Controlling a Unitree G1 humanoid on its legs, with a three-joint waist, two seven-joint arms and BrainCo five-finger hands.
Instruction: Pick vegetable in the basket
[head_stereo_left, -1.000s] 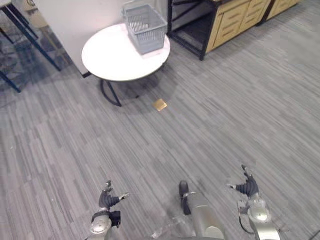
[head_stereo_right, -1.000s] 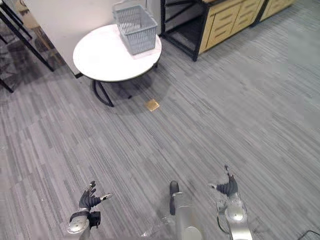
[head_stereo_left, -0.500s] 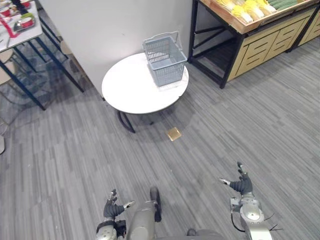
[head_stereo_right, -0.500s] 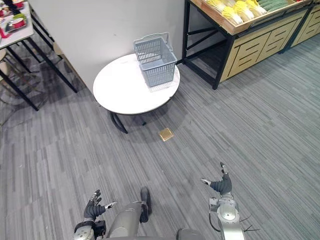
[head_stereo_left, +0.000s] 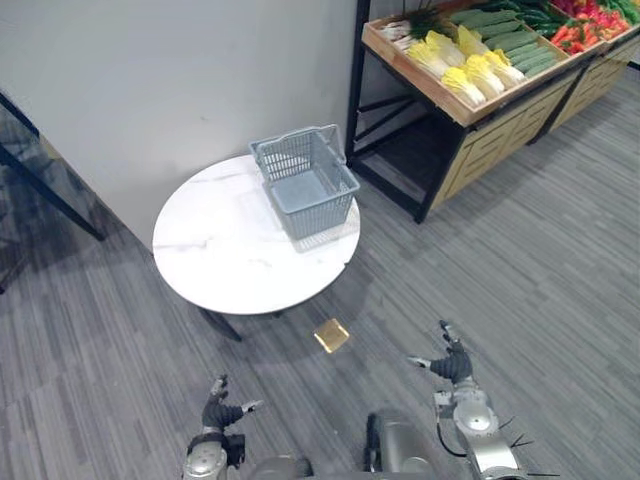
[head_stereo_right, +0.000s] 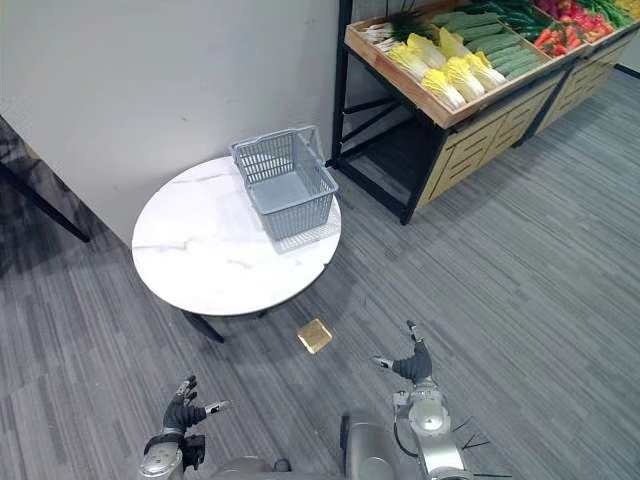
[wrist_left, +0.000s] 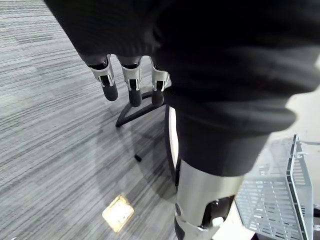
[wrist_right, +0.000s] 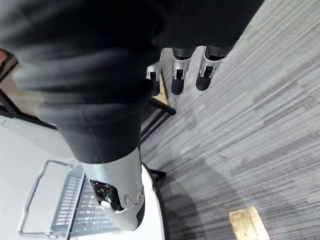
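An empty grey wire basket (head_stereo_left: 305, 185) stands on the far right part of a round white table (head_stereo_left: 225, 255). Behind it to the right, a wooden shelf (head_stereo_left: 470, 120) holds the vegetables: yellow-white cabbages (head_stereo_left: 468, 68), green vegetables (head_stereo_left: 512, 38) and red ones (head_stereo_left: 592, 20). My left hand (head_stereo_left: 220, 410) hangs low over the floor at the lower left, open and holding nothing. My right hand (head_stereo_left: 451, 364) is low at the lower right, open as well, its fingers (wrist_right: 180, 75) straight. The basket (wrist_left: 272, 200) lies beyond my left thumb in the left wrist view.
A small brass plate (head_stereo_left: 331, 335) sits in the grey plank floor just in front of the table. A grey wall stands behind the table, and a dark slanted table leg (head_stereo_left: 55, 195) shows at the far left. Open floor stretches to the right, in front of the shelf.
The whole picture has shifted: I am now closer to the table, and more of the vegetable shelf has come into view. Both hands stay low and open.
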